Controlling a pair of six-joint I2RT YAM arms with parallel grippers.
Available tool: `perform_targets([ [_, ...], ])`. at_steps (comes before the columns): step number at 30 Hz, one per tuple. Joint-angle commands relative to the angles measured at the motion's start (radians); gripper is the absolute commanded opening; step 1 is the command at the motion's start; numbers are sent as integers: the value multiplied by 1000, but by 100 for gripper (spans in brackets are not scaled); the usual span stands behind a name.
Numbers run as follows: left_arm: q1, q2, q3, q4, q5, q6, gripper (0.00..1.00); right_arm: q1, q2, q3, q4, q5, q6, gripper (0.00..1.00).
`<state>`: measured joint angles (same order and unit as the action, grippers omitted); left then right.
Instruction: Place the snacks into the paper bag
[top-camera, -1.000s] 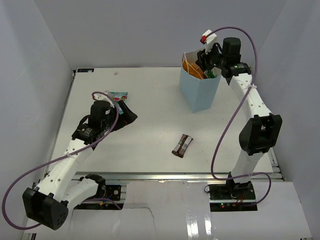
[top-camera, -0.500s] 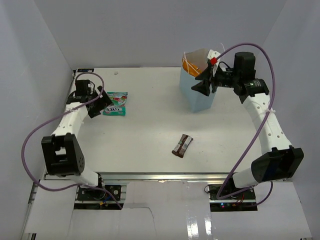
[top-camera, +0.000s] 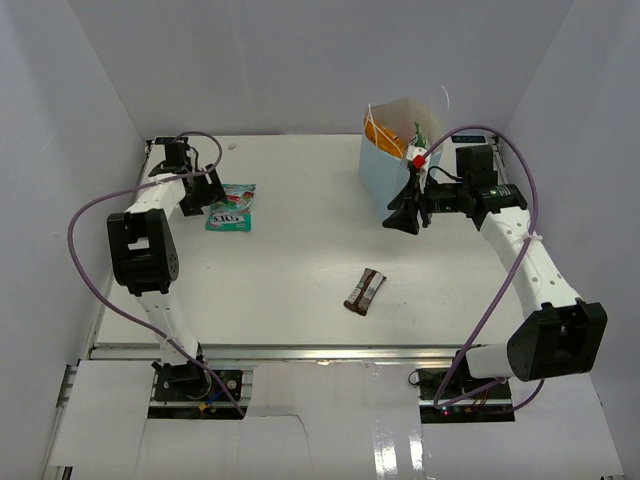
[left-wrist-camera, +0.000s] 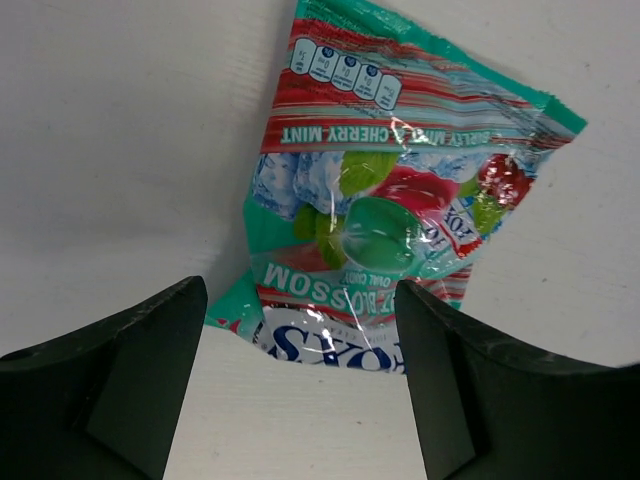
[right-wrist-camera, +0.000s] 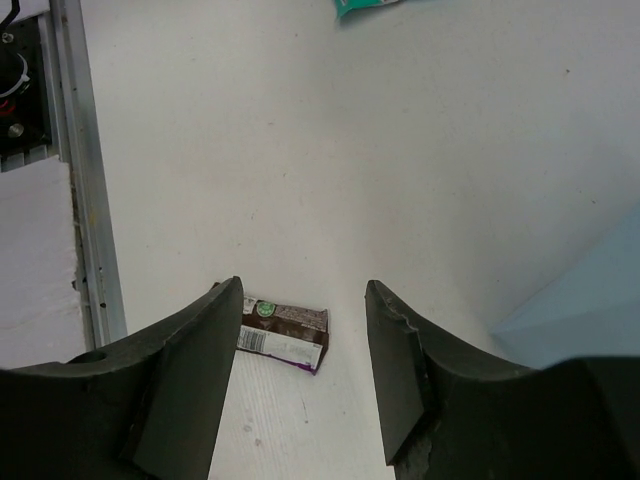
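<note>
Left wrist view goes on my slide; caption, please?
Open left end effector poised above the teal-green-red pouch lying flat on the white table.

Whole thing sits on a plain white table (top-camera: 300, 250), boxed in by pale grey-white walls (top-camera: 300, 60) on the left, back and right, and there's a tiny pale smudge (top-camera: 232, 146) on the tabletop right up near the back edge. Along the near edge there's a silver metal rail (top-camera: 320, 352) running side to side, and just in front of it some glossy white boards (top-camera: 400, 430), with a ragged cut-out where they meet. The rail also shows in the right wrist view, running down the left side beside the white tabletop.
</note>
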<state>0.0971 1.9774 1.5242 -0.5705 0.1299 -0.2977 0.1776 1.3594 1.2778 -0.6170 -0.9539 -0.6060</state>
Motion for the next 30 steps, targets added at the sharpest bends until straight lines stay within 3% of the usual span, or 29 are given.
perform_targets([
  [1, 1, 38, 44, 3, 4, 61, 86, -3, -29, -15, -10, -43, -6, 59],
  [7, 0, 78, 40, 18, 62, 48, 70, 3, -28, -20, -27, -59, -12, 59],
  [15, 1, 57, 1, 35, 163, 72, 21, 85, -25, -41, -64, -60, -55, 59],
  [19, 0, -20, -90, 70, 258, 63, 8, 179, -17, -47, -35, -42, -5, 59],
  [24, -2, -155, -243, 168, 504, -40, 4, 354, 20, -78, 138, 139, 219, 58],
  [26, -7, -254, -359, 225, 571, -112, 4, 414, 67, -90, 256, 240, 398, 59],
  [30, -31, -420, -541, 398, 691, -248, 4, 437, 185, -68, 402, 323, 728, 72],
])
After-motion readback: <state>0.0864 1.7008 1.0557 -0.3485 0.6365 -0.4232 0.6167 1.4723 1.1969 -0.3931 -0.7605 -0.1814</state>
